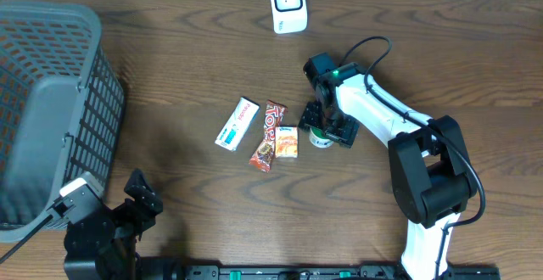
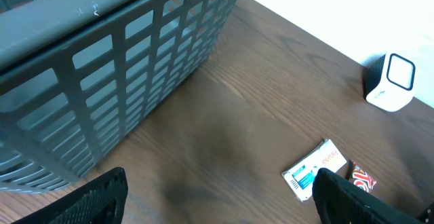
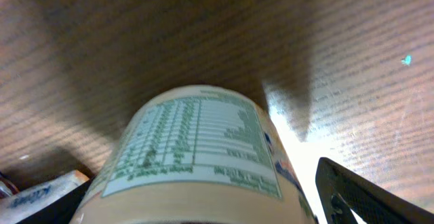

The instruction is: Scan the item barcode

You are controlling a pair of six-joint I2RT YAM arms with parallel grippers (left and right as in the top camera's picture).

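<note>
Overhead, left-wrist overlap: scanner

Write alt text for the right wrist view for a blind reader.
A cream container with a green-printed nutrition label fills the lower centre, on a brown wooden table. A black gripper finger shows lower right.

A grey basket fills the left of the frame. Bare table lies open between it and three packets clustered at centre. The right arm blocks the lower right. A white scanner stands at the top edge.
</note>
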